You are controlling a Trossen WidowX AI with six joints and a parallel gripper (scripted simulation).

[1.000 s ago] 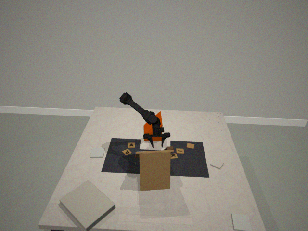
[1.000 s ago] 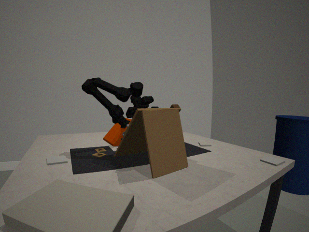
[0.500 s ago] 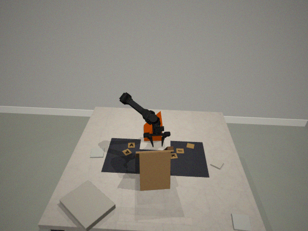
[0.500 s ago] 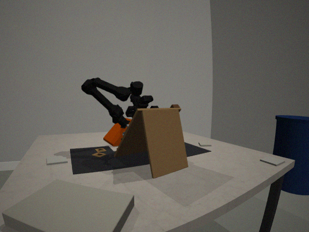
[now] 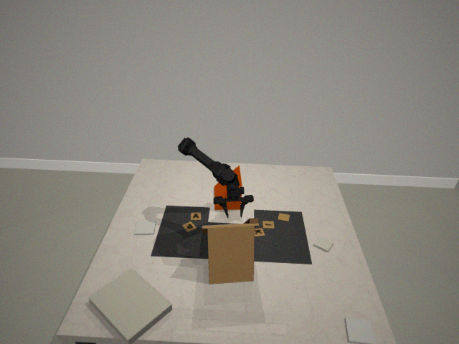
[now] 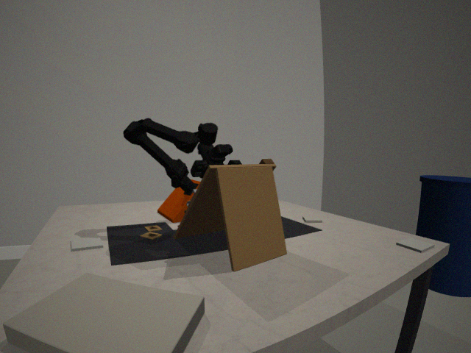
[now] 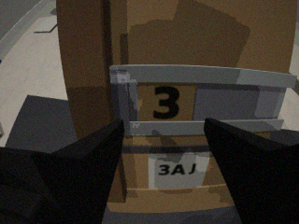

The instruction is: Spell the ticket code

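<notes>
Landmark: brown board (image 5: pixel 230 253), a tent-shaped stand at the middle of the counter (image 5: pixel 296 296); all places are given against it.

Far left: large pale slab (image 5: pixel 129 303) near the counter's front-left corner, well apart from the board.

Left, small: pale square pad (image 5: pixel 144 227) on the counter just off the left edge of the dark mat (image 5: pixel 170 244).

Left tiles: tile A (image 5: pixel 195 216) and tile P (image 5: pixel 188 226) lie flat on the mat left of the board, near each other, apart from the rail.

Behind board: black arm (image 5: pixel 207 163) leans over from its orange base (image 5: pixel 237 178).

Gripper: gripper (image 5: pixel 233 213) hangs just behind the board's top edge, fingers spread fairly wide, nothing between them.

Rail: in the wrist view the grey letter rail (image 7: pixel 243 103) runs across the board's face; tile 3 (image 7: pixel 166 103) sits in it at the left end, the rest of the groove shows grey.

Ticket: white ticket (image 7: pixel 177 170) just below the rail, printed 3AJ.

Right tiles: tile J (image 5: pixel 267 224) and tile K (image 5: pixel 258 231) lie on the mat just right of the board; a blank-looking tile (image 5: pixel 283 216) sits further right, letter not readable.

Right, small: pale pad (image 5: pixel 323 244) off the mat's right edge; another pale pad (image 5: pixel 358 330) at the front-right corner.

Far right: blue barrel (image 6: pixel 444 232) stands on the floor beyond the counter, seen in the exterior view.
</notes>
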